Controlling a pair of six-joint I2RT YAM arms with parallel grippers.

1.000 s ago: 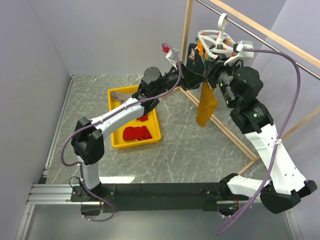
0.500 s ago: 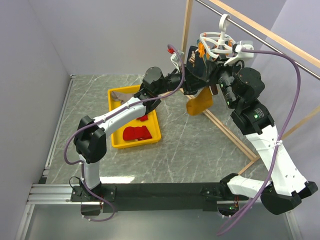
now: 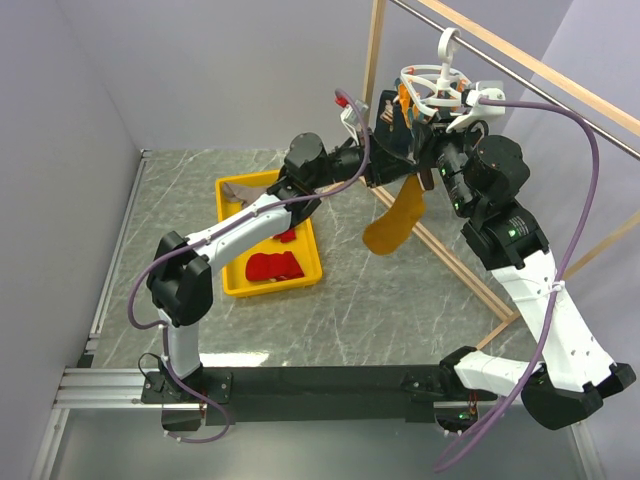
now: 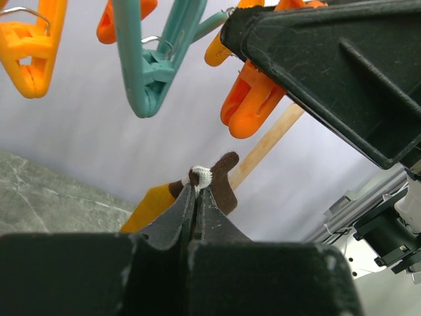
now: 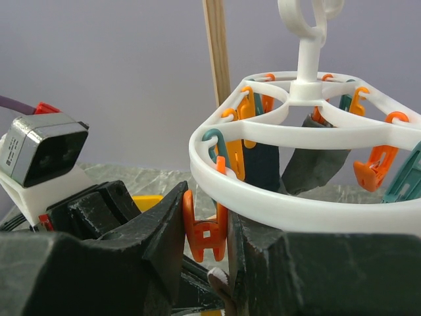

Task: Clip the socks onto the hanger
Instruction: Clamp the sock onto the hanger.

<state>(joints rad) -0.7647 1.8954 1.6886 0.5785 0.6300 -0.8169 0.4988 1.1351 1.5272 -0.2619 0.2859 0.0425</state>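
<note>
The white oval hanger point(image 3: 432, 84) hangs by its hook from the metal rod; in the right wrist view its ring point(image 5: 276, 197) carries orange and teal clips and two dark socks point(image 5: 314, 164). My left gripper point(image 4: 197, 187) is shut on the brown, white-striped cuff of a mustard yellow sock point(image 3: 395, 222), which dangles below the hanger. The cuff point(image 4: 214, 178) sits just under an orange clip point(image 4: 250, 105). My right gripper point(image 5: 207, 247) is shut on an orange clip point(image 5: 207, 234), squeezing its handles; the sock's cuff point(image 5: 220, 280) is just below it.
A yellow bin point(image 3: 240, 275) on the marble table holds red socks point(image 3: 272, 266). The wooden frame point(image 3: 372, 75) with its metal rod stands at the back right; its base rail point(image 3: 450, 260) crosses the table.
The left arm has held the sock's cuff about in place just below the hanger clips. The dangling sock swung up and folded, and now hangs down again, curved to the left.
</note>
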